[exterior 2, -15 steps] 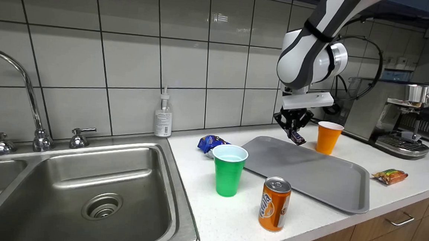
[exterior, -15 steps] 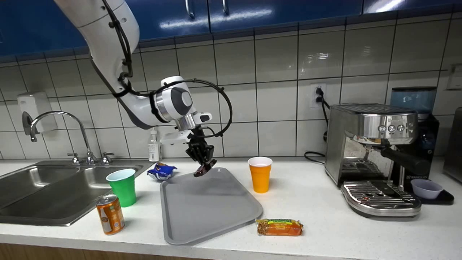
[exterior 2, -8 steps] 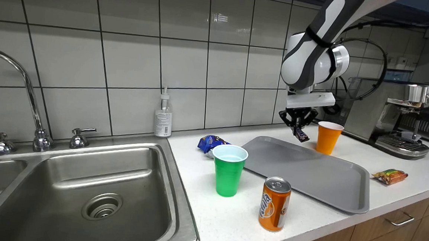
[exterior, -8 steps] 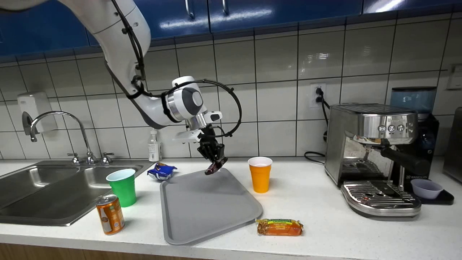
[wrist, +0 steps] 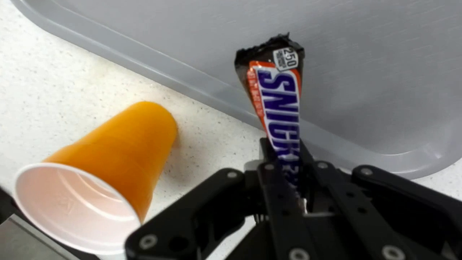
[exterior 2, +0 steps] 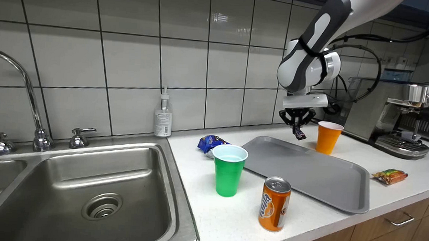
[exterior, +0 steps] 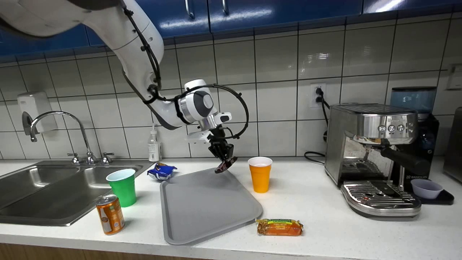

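Note:
My gripper (wrist: 285,148) is shut on a Snickers bar (wrist: 276,94) with a dark brown wrapper. The bar's far end sticks out beyond the fingers; its near end is partly hidden between them. In an exterior view the gripper (exterior: 224,156) holds the bar (exterior: 225,165) above the back edge of a grey tray (exterior: 211,207). The gripper (exterior 2: 297,120) and bar (exterior 2: 299,133) also show in an exterior view (exterior 2: 310,171) over the tray. An orange cup (wrist: 119,155) stands upright beside the tray, close to the gripper, in both exterior views (exterior: 260,178).
A blue wrapped packet (exterior: 162,171), a green cup (exterior: 123,189) and an orange can (exterior: 110,215) stand between sink (exterior 2: 95,187) and tray. An orange snack pack (exterior: 279,227) lies by the tray's front corner. A coffee machine (exterior: 371,141) and tiled wall (exterior: 278,101) stand behind.
In an exterior view my gripper and the held bar have moved right along the tray's back edge, towards the orange cup, and slightly up. The other objects have not moved.

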Available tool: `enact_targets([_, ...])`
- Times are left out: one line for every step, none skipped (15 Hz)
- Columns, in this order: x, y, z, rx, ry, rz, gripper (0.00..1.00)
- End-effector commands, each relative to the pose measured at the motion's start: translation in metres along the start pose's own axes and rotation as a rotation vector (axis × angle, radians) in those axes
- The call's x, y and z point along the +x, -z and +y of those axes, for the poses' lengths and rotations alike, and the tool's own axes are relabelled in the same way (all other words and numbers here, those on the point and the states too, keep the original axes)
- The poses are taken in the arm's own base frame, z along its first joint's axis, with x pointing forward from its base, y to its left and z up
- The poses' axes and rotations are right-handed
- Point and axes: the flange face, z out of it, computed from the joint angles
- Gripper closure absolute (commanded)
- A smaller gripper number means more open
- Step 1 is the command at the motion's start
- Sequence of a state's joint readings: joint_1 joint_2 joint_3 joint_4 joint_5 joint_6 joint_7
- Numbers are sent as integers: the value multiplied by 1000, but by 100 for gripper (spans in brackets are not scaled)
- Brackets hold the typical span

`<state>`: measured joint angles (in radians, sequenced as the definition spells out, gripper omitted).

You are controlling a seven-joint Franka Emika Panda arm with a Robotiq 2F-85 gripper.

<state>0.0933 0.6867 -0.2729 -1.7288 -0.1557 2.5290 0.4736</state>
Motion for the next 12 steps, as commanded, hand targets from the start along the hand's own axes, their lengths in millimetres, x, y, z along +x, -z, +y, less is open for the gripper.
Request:
enact_targets([25,-9,-2,-16,-65,-20,96])
enact_targets([29,-12,-2,-20,-83,-21,96])
enact_targets([33,-14,-2,-27,-100,-16,96])
enact_targets([36,-17,-3,-34,-121,-9,96])
enact_targets([40,-19,-4,-40,-139,-4,96])
enact_targets([43,-23,-3,-46,-158,0,96])
enact_targets([45,-26,-3,-51,-171,0,96])
enact_targets([48,-29,-3,-57,-188,0,96])
enact_targets([50,-32,-3,-62,-202,-3,96])
enact_targets([53,-35,-3,-69,-218,-1,96])
enact_targets([54,-38,-3,-74,-231,-3,96])
enact_targets([56,-41,-2,-77,-239,-6,96])
